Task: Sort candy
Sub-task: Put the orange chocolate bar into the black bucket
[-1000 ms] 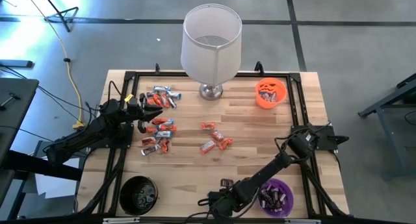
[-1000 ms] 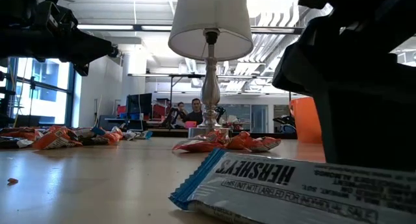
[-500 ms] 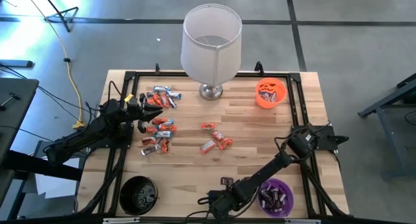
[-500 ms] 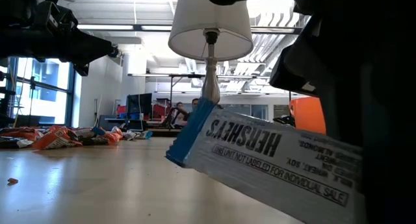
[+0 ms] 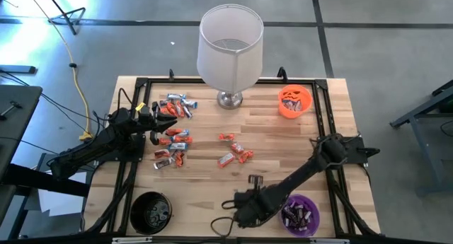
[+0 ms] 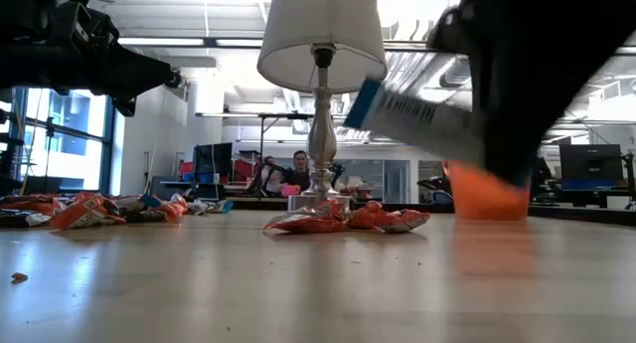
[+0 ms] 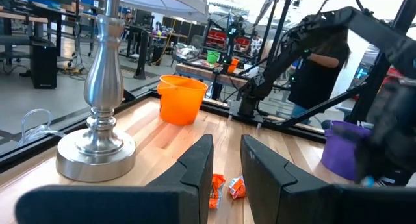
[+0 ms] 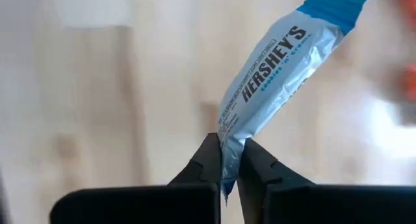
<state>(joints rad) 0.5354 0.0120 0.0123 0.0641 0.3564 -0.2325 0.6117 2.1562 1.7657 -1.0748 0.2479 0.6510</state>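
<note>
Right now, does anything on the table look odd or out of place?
Only the table lamp, standing at the back edge amid a candy-sorting setup. Otherwise loose candy is scattered, as expected. The right gripper pinches a silvery blue-white bar by one end, so it hangs skewed.

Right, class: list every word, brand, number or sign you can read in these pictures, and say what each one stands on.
"HERSHEY'S": on the silvery blue-white candy bar pinched in the right end effector, right wrist view.
"cookies 'n' creme": smaller line beneath it on the same wrapper, only just legible.
Print on that bar in the low view: too blurred to read.
Wrappers of the candy piles on the table: too small to read.
</note>
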